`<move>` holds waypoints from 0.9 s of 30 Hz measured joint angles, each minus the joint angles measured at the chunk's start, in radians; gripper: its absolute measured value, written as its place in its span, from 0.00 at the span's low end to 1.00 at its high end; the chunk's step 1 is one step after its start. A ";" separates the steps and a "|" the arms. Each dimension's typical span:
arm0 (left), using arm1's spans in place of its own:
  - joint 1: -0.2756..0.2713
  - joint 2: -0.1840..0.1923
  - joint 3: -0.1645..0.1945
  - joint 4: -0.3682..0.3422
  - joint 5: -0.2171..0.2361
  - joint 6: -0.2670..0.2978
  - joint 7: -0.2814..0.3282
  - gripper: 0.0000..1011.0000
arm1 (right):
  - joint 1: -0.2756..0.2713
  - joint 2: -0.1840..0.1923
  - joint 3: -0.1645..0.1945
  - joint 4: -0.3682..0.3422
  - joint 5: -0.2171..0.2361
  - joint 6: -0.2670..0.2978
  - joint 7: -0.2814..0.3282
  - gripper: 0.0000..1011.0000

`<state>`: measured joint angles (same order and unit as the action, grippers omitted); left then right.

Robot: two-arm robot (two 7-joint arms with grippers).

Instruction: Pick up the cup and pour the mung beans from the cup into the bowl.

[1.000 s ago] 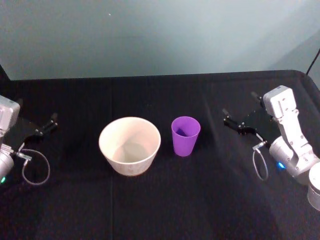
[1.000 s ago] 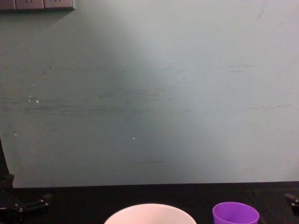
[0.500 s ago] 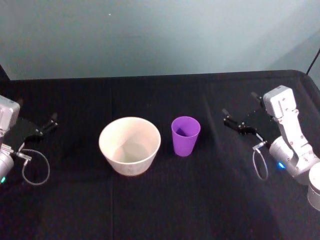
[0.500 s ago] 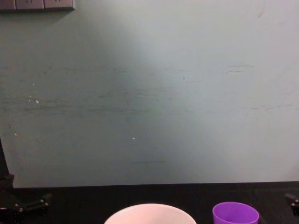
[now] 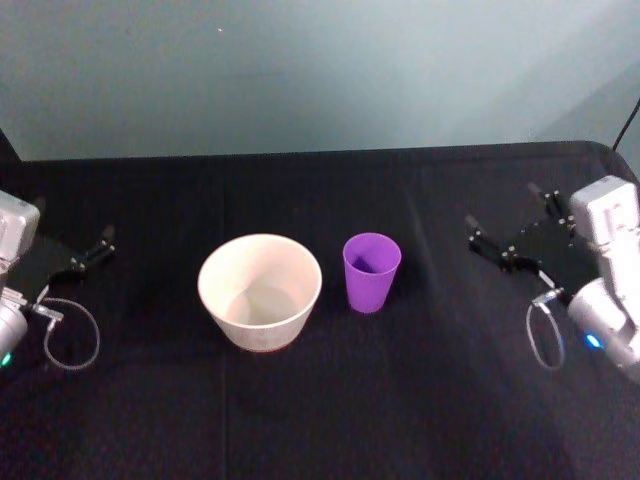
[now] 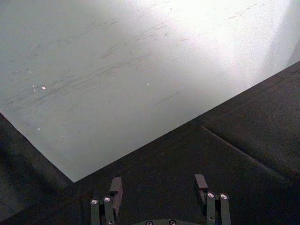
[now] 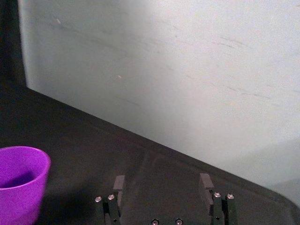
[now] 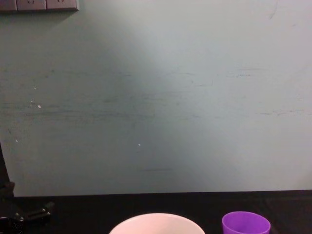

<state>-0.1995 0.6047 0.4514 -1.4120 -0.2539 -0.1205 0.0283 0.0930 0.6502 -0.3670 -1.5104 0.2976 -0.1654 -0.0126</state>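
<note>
At the bottom edge of the chest view, the cup (image 8: 245, 223) and the bowl (image 8: 156, 218) are cut off, just their rims showing. The cup's inside is dark, so what is in it is hard to see. It is bright purple, smooth, narrower at the bottom. It stands upright, well to the left of the right gripper (image 5: 503, 212), with the white bowl just beside it on the far side. The left gripper (image 5: 73, 218) is well past the bowl. Both have fingers spread, holding nothing
</note>
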 joint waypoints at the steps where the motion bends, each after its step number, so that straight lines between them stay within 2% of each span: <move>1: 0.000 0.000 0.000 0.000 0.000 0.000 0.000 0.99 | -0.008 0.004 0.007 -0.004 0.012 -0.006 0.011 0.99; 2: 0.000 0.000 0.000 0.000 0.000 0.000 0.000 0.99 | -0.026 0.016 0.020 -0.007 0.052 -0.029 0.057 0.99; 5: 0.000 0.000 0.000 0.000 0.000 0.000 0.000 0.99 | -0.047 0.033 0.035 -0.002 0.119 -0.072 0.147 0.99; 6: 0.000 0.000 0.000 0.000 0.000 0.000 0.000 0.99 | -0.056 0.041 0.039 0.005 0.154 -0.093 0.203 0.99; 8: 0.000 0.000 0.000 0.000 0.000 0.000 0.000 0.99 | -0.062 0.047 0.039 0.013 0.178 -0.109 0.252 0.99; 9: 0.000 0.000 0.000 0.000 0.000 0.000 0.000 0.99 | -0.065 0.051 0.037 0.022 0.196 -0.122 0.295 0.99; 14: 0.000 0.000 0.000 0.000 0.000 0.000 0.000 0.99 | -0.058 0.050 0.014 0.047 0.221 -0.136 0.399 0.99; 18: 0.000 0.000 0.000 0.000 0.000 0.000 0.000 0.99 | -0.037 0.032 -0.009 0.079 0.239 -0.141 0.489 0.99; 22: 0.000 0.000 0.000 0.000 0.000 0.000 0.000 0.99 | -0.021 0.009 -0.021 0.103 0.249 -0.142 0.534 0.99; 27: 0.000 0.000 0.000 0.000 0.000 0.000 0.000 0.99 | -0.006 -0.023 -0.031 0.117 0.244 -0.136 0.549 0.99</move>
<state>-0.1995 0.6047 0.4514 -1.4120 -0.2539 -0.1205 0.0283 0.0866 0.6275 -0.3981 -1.3934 0.5420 -0.3010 0.5359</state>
